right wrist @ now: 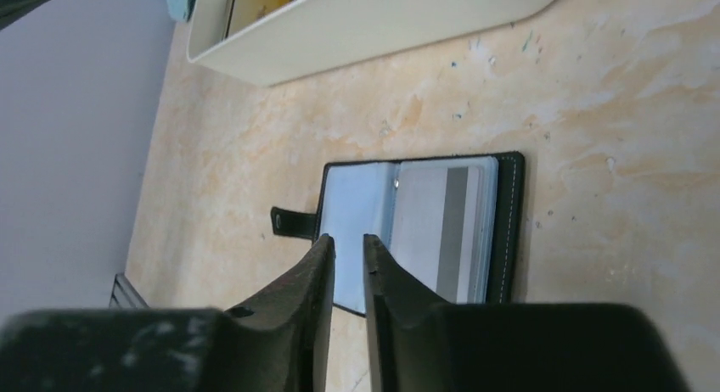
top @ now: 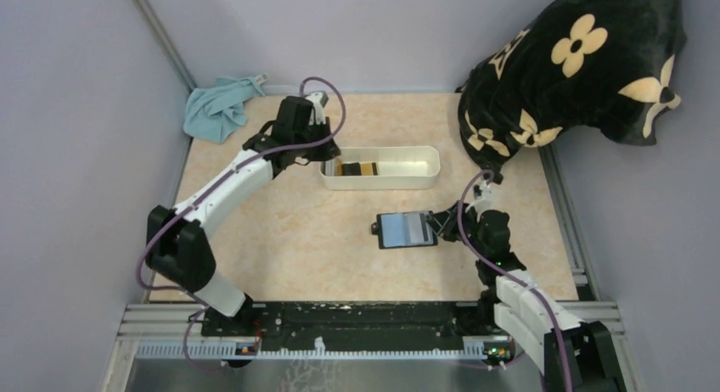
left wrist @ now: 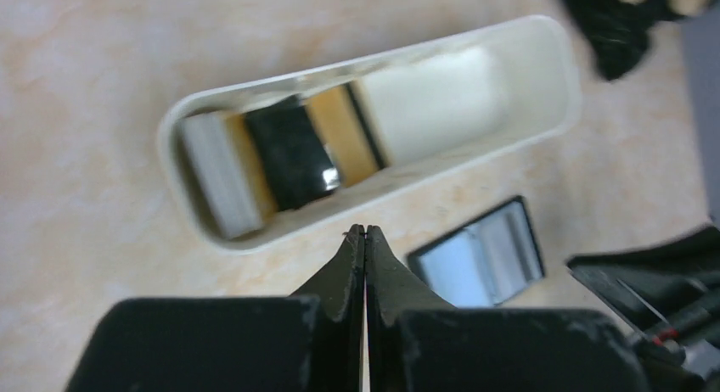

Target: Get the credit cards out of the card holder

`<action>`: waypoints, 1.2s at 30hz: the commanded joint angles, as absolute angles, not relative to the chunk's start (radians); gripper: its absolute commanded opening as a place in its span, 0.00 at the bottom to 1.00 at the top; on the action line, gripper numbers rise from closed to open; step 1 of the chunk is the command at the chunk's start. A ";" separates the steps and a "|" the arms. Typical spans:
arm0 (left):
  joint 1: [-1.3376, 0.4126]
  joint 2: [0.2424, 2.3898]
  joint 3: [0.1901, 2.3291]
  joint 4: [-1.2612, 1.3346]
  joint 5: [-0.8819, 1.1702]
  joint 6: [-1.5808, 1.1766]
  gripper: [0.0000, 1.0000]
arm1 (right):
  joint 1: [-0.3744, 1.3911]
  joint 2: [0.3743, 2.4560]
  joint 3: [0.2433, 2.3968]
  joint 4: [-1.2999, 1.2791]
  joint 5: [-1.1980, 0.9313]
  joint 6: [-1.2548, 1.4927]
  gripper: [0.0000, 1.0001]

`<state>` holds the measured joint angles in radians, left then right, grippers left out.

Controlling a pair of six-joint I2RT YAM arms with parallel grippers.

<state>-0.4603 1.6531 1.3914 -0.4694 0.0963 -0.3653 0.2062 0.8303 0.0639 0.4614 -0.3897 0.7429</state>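
Note:
The black card holder (top: 406,230) lies open on the table, its grey-blue inside up and its strap to the left. In the right wrist view the card holder (right wrist: 509,231) has a greyish credit card (right wrist: 441,231) with a darker stripe in its right page. My right gripper (top: 435,225) (right wrist: 348,238) hovers at the card holder's right end, its jaws a narrow gap apart with nothing between them. My left gripper (top: 321,154) (left wrist: 365,229) is shut and empty, high above the left end of the white tray (left wrist: 543,78). A pale grey card (left wrist: 216,167) lies at the tray's left end.
The white oblong tray (top: 424,159) stands behind the card holder and also holds tan and black flat pieces (left wrist: 293,150). A blue cloth (top: 219,108) lies at the back left. A black flowered pillow (top: 577,61) fills the back right corner. Walls close in both sides.

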 commanded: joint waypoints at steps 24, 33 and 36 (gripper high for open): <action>-0.941 1.636 0.932 0.276 -0.049 -0.465 0.99 | 0.197 0.773 0.116 0.162 -0.255 0.666 0.43; -0.941 1.609 0.680 0.723 0.146 -0.587 0.90 | 0.196 0.630 0.102 0.059 -0.158 0.677 0.18; -0.942 1.680 0.695 0.818 0.202 -0.644 0.65 | 0.196 0.704 0.099 0.116 -0.145 0.689 0.00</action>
<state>-0.9413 1.6138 0.6842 0.6044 0.0994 -0.5728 0.2039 0.6407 0.1040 0.0605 -0.1894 0.6785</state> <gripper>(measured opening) 0.725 0.029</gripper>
